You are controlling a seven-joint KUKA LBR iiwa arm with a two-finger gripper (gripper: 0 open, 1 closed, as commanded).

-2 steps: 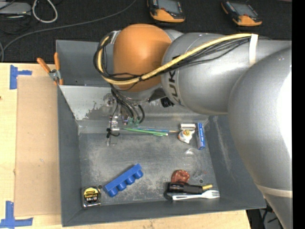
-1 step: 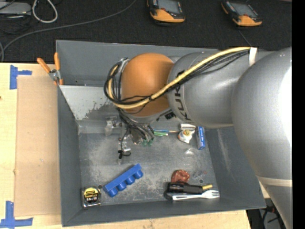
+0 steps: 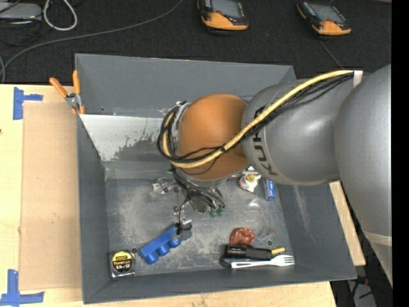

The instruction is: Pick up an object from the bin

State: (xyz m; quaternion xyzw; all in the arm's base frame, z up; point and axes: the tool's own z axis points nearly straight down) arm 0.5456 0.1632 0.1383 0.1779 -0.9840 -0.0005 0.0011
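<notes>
While nothing is seen raised off the floor of the bin (image 3: pixel 96 235), the pick is judged unfinished: the pincer is already set low, so the closing and the lifting are taken to be what is left. The pincer (image 3: pixel 184 221) is seen under the orange wrist cover (image 3: pixel 211 136), its tip close to the floor at the upper right end of a blue plastic piece (image 3: pixel 160 247). Whether that piece is touched or merely neared cannot be told. How far the pincer is open cannot be told either, and nothing is shown to be held in it. The blue plastic piece lies slanted on the floor towards the near left corner, and a yellow tape measure (image 3: pixel 121 262) is found just beside its lower end. Further right, along the near wall, a red-brown lump (image 3: pixel 241 236), a black-handled tool (image 3: pixel 246 253) and a white plastic fork (image 3: pixel 275 261) are laid close together, well apart from the pincer.
</notes>
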